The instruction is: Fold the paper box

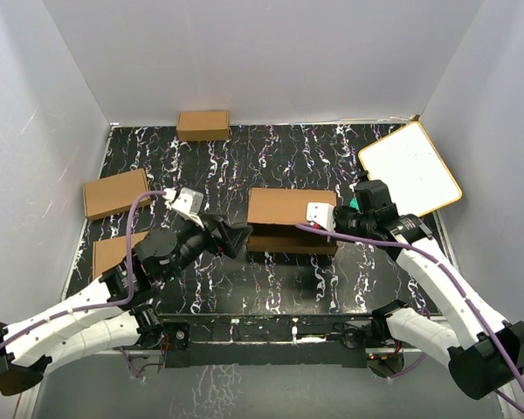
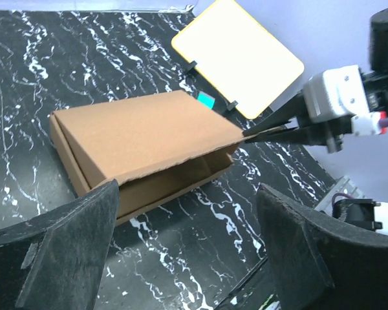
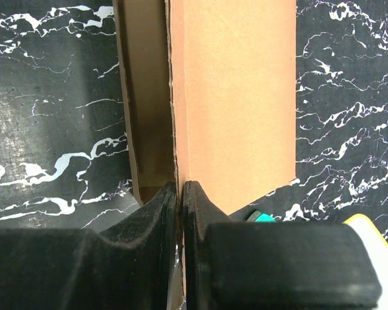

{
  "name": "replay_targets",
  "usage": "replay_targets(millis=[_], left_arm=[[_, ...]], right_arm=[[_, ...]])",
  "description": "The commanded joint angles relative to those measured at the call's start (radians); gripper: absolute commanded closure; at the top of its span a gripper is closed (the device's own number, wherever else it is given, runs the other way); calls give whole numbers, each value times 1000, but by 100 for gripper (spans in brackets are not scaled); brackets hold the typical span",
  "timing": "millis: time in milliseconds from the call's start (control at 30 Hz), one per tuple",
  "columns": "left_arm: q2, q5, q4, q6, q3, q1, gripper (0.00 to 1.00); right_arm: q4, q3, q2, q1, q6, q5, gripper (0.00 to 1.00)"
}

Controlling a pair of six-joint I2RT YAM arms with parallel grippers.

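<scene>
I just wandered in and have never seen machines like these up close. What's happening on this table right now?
Two robot arms are folding a brown paper box in the middle of the table. The right gripper is pinching the edge of the box's top panel, which is not yet closed down, so a gap shows along the front. The left gripper stands open beside the box's left end, holding nothing.

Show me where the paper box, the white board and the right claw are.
paper box (image 1: 286, 208): top external view, middle of its lid panel.
white board (image 1: 410, 168): top external view, centre of its white face.
right claw (image 3: 181, 191): right wrist view, between its fingertips on the lid edge.
</scene>
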Motion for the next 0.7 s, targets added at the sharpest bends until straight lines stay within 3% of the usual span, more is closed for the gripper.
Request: replay_targets(millis=[0, 367, 667], left_arm=[[79, 39, -61, 36, 131, 1, 15], [277, 104, -64, 17, 294, 37, 14], [391, 360, -24, -92, 306, 207, 17]], right_arm=[[3, -6, -26, 2, 9, -46, 87], [4, -32, -40, 3, 17, -56, 86], [7, -46, -46, 3, 22, -61, 84]])
